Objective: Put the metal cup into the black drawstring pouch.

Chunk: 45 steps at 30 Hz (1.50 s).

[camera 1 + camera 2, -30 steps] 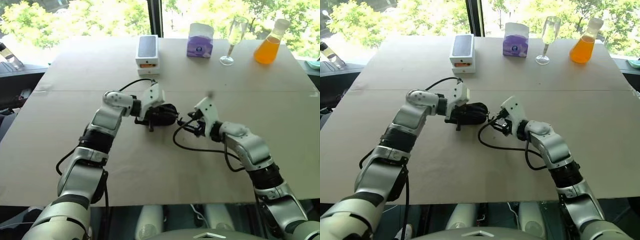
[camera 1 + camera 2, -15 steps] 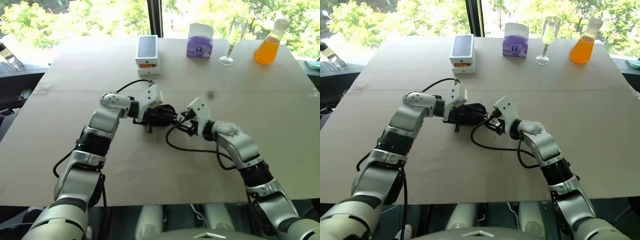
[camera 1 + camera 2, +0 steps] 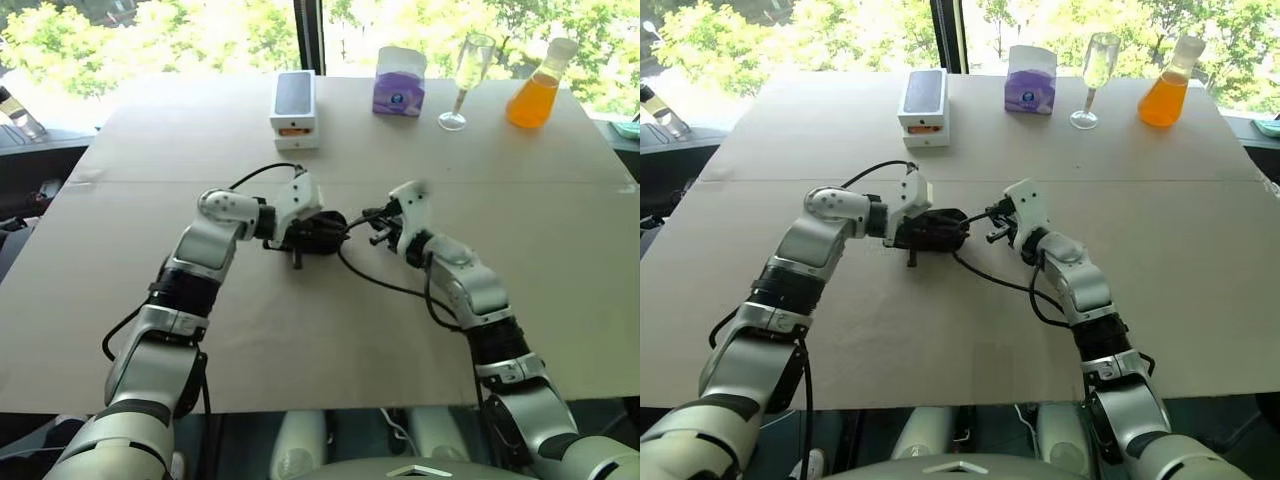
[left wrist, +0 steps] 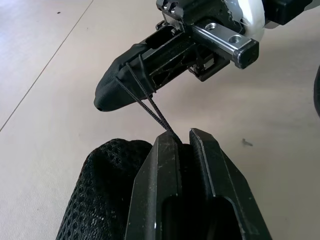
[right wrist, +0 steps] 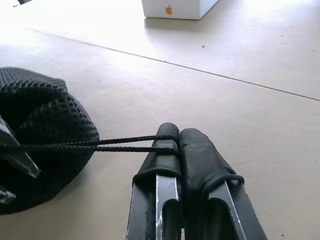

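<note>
Two grippers meet near the middle of the table [image 3: 120, 300] in the head views. The left gripper [image 3: 318, 232] lies against the black drawstring pouch [image 3: 322, 234], a dark bundle resting on the tabletop, and the right gripper [image 3: 378, 224] sits just to the right of it, close to the pouch's end. A thick black cable [image 3: 385, 283] curves over the table beneath the right arm. Along the far edge stand a white phone box [image 3: 294, 108], a purple tissue pack [image 3: 400, 83], a tall stemmed glass [image 3: 467, 78] and a flask of orange liquid [image 3: 537, 90]. The metal cup cannot be made out; whether it is inside the pouch cannot be told.

In the left wrist view, the left gripper's fingers [image 4: 165, 175] are pressed together on the pouch's thin cord [image 4: 155, 107], with the mesh fabric of the pouch [image 4: 105, 190] bunched just beside them. The cord runs taut across to the right gripper [image 4: 125, 92], which is turned towards this one, its black fingers wrapped by the cord.

In the right wrist view, the right gripper's fingers [image 5: 197, 160] are clenched tight on two strands of the cord [image 5: 100, 145], which stretch straight to the pouch [image 5: 45, 135]. The phone box [image 5: 177, 7] stands well beyond.
</note>
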Each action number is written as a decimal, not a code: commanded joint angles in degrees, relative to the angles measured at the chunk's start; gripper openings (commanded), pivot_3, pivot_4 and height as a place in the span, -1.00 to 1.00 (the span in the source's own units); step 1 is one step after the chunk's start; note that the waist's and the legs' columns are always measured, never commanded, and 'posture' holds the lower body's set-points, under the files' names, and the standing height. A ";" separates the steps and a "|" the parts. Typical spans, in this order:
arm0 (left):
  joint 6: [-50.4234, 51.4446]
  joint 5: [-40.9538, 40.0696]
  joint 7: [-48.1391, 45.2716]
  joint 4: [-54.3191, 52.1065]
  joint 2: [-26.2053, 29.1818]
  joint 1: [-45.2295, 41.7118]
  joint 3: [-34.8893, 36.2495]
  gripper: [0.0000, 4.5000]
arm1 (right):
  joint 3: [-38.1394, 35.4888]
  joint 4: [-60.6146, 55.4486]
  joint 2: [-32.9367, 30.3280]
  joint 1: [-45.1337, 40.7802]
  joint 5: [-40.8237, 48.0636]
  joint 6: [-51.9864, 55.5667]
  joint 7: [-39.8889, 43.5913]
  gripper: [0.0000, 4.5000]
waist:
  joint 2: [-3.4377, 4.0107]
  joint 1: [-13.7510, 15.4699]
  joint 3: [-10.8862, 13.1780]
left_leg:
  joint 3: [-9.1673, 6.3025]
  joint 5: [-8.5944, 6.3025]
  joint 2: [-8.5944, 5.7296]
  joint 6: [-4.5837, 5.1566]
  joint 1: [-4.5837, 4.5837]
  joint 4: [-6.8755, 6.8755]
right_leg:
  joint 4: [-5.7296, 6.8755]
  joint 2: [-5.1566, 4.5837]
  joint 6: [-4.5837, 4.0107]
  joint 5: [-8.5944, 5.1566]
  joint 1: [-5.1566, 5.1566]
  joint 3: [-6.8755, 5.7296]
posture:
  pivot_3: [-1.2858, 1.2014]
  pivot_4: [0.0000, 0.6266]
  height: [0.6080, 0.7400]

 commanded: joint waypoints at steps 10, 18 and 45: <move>0.84 3.00 -0.12 0.79 1.99 -0.05 -3.90 -1.00 | -16.68 -7.51 -5.72 -0.11 5.50 6.69 -14.80 -0.96 | 0.00 0.10 0.00 | 0.01 0.00 0.00 0.00 0.00 -0.01 | -0.01 0.00 0.00 0.00 0.00 0.01 | 0.03 -0.52 0.96; -0.80 2.17 1.54 4.35 0.69 -2.97 -3.86 -1.00 | -12.33 -9.65 -11.53 3.37 4.74 7.71 -11.64 -0.96 | 0.00 0.10 0.00 | 0.02 -0.01 -0.02 0.01 -0.01 -0.02 | -0.03 -0.01 0.00 0.00 0.00 0.03 | 0.03 -0.52 0.96; 25.46 -22.05 27.00 -38.07 -1.52 27.42 28.45 0.98 | -17.97 -34.99 -32.09 31.45 16.00 -2.17 21.00 1.00 | -0.04 0.26 0.01 | 0.03 -0.01 0.03 0.01 0.10 -0.07 | -0.02 -0.03 0.02 -0.01 -0.01 0.15 | 0.03 -0.52 0.96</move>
